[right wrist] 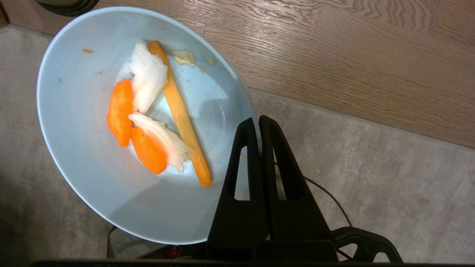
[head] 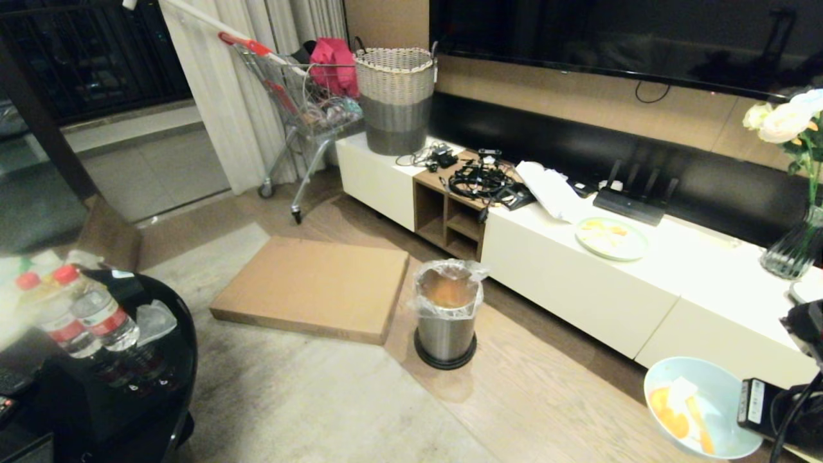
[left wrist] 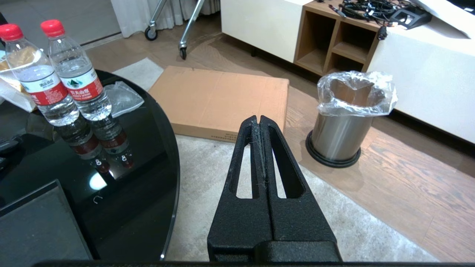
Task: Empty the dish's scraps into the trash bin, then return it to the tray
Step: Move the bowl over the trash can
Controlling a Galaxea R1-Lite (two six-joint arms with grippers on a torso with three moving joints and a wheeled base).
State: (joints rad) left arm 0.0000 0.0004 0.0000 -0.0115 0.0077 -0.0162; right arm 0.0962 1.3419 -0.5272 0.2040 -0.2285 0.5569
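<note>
In the right wrist view my right gripper (right wrist: 258,120) is shut on the rim of the dish (right wrist: 92,148), a pale blue-white bowl held above the grey rug. Orange and whitish scraps (right wrist: 148,111) lie inside it. The head view shows the dish (head: 707,386) low at the right, well to the right of the trash bin (head: 447,321). This steel bin (left wrist: 343,129) has a clear liner and stands on the wood floor. A corner of the black tray (left wrist: 33,222) shows on the glossy black table. My left gripper (left wrist: 258,118) is parked, shut and empty, beside that table.
A flat cardboard box (head: 315,296) lies on the floor left of the bin. Behind the bin runs a long white cabinet (head: 566,283) carrying a pale green plate (head: 611,238), cables and a woven basket (head: 394,96). Two water bottles (head: 83,315) stand on the black table (head: 128,399).
</note>
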